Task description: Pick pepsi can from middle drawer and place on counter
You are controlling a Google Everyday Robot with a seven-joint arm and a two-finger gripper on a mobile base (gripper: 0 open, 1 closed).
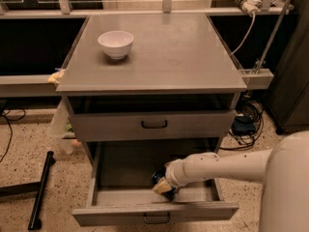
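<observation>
My gripper point(164, 187) reaches into the open middle drawer point(120, 170), close to its front edge and just right of centre. It is at the pepsi can point(158, 178), which it partly hides. Whether my grip has closed on the can I cannot tell. I judge this the grasp step. Next comes a sure hold, a lift clear of the drawer's front wall, then a set-down on the counter point(169, 57), away from the white bowl point(116, 43) left of its centre.
</observation>
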